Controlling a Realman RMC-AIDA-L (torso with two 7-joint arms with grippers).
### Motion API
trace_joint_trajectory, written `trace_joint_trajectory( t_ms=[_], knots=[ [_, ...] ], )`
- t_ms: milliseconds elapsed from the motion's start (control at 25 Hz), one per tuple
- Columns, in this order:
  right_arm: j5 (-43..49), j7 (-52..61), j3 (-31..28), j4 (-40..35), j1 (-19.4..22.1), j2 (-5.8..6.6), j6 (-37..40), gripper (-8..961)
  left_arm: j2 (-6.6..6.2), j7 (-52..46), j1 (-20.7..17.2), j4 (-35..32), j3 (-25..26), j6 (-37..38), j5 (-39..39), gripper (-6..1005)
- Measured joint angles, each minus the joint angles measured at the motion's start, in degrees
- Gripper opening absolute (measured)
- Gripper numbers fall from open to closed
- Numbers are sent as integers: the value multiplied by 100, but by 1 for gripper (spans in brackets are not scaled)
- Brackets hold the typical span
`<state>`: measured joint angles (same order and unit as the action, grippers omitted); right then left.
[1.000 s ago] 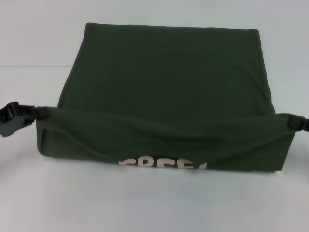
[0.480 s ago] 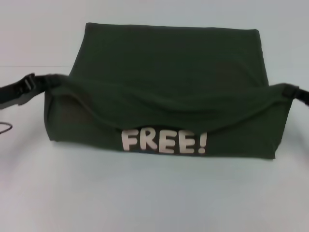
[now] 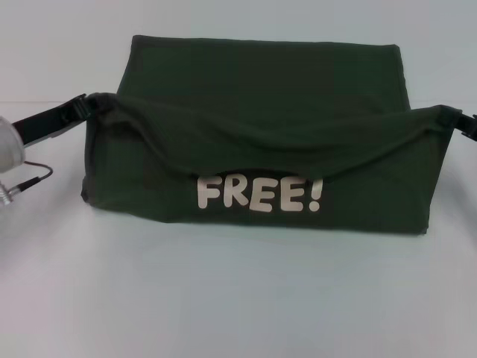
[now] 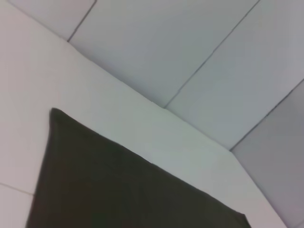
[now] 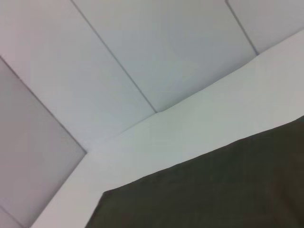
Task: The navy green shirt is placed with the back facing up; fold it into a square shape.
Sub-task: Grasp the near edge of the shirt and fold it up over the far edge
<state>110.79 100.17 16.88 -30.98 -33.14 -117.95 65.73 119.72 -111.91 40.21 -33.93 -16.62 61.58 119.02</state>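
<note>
While both tools hold the near hem up, the shirt [image 3: 261,112] hangs as a flap over the white desk [image 3: 238,298].
Left tool [image 3: 83,103] is clamped on the left corner, right tool [image 3: 449,118] on the right corner; the edge between them sags. "FREE!" lettering [image 3: 259,194] faces the camera. The far part lies flat on the desk. A thin cable [image 3: 30,179] sits at left. The raised flap hides the desk behind it.
</note>
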Motion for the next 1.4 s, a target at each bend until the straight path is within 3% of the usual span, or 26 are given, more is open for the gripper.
trace_joint_trajectory(
  t_ms=[360, 760, 1400],
  knots=[
    [-80, -191, 9, 7, -150, -88, -443, 45, 91, 234, 185, 1, -140, -531, -194, 44],
    [-115, -662, 21, 289, -297, -153, -1058, 47, 399, 789, 245, 30, -461, -1565, -447, 44],
    [-484, -1392, 25, 670, -491, -189, -1576, 49, 440, 2191, 584, 652, -761, -2540, -1570, 45]
  ],
)
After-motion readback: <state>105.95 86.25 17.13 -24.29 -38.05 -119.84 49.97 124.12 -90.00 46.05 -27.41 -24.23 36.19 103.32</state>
